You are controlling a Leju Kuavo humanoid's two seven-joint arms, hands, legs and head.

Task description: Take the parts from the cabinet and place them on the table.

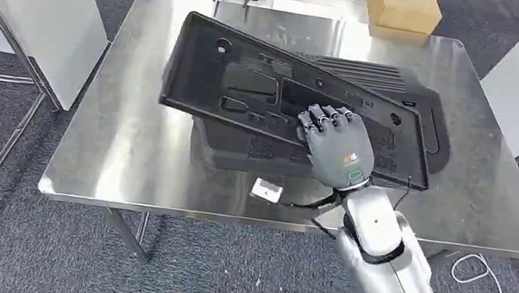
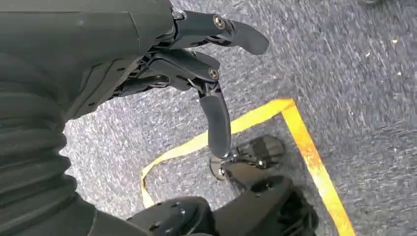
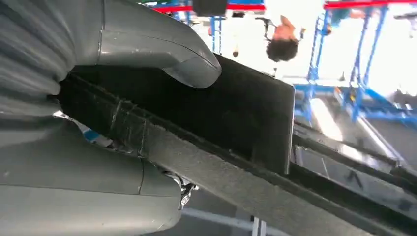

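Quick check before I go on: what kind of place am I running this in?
Probably a workshop or factory test area: a steel table carries stacked black moulded panels, with grey carpet marked by yellow floor tape and blue racking behind. The right hand grips the top panel.

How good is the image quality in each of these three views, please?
Head view: sharp, with lamp glare on the steel table. Left wrist view: left hand crisp, carpet softly blurred. Right wrist view: background blown out by bright light, the black panel dark, the right hand fairly crisp.

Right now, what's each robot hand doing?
Left robot hand: open, holding nothing, hanging above the floor.
Right robot hand: grips the top black panel.
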